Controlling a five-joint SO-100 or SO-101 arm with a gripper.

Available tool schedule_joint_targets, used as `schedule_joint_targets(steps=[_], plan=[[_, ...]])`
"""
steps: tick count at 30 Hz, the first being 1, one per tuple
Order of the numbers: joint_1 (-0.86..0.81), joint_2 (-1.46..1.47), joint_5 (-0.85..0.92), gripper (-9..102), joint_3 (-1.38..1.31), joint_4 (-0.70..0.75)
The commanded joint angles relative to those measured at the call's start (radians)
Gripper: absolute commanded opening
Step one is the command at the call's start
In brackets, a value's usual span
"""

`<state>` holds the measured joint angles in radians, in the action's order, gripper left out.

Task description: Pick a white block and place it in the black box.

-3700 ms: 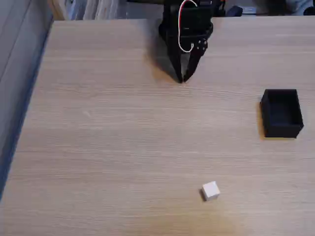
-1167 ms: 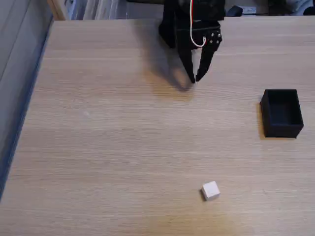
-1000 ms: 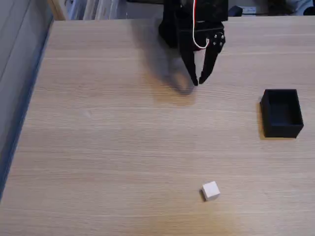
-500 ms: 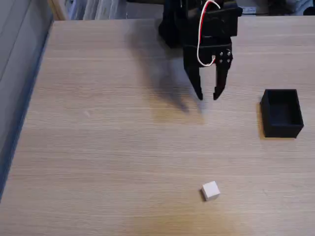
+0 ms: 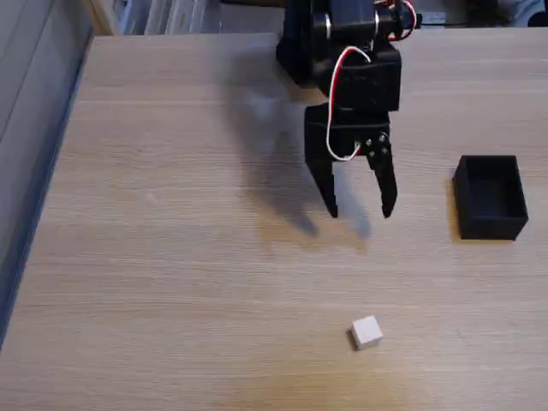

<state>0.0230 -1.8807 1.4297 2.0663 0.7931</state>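
White block (image 5: 366, 332) sits alone on the wooden bench (image 5: 171, 257), near the lower edge of the fixed view and slightly right of centre, turned a little so its edges are not square to the bench grain. Black box (image 5: 490, 196) stands well apart from it, at the right side of the view, open-topped and with nothing visible inside. Gripper (image 5: 360, 212) hangs above the bench between the arm base and the block, with its fingers (image 5: 328, 193) released and spread, holding nothing. The step in hand appears to be the approach to the block. To do it well, carry the spread fingers further toward the lower edge of the view until the block lies midway between them, then descend straight down. Because the block is rotated, align the wrist so each finger meets a flat face rather than a corner; a corner contact is likely to spin or push the block away. Clench only once both fingertips are below the top face, and lift vertically before swinging toward the box.
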Motion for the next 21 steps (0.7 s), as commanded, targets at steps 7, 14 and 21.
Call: schedule_joint_targets(steps=[7,14,21], plan=[[-0.038,0.158,-0.017,29,-0.135,-0.110],[-0.023,0.253,-0.044,30,-0.225,-0.123],[0.000,0.327,-0.072,30,-0.295,-0.133]])
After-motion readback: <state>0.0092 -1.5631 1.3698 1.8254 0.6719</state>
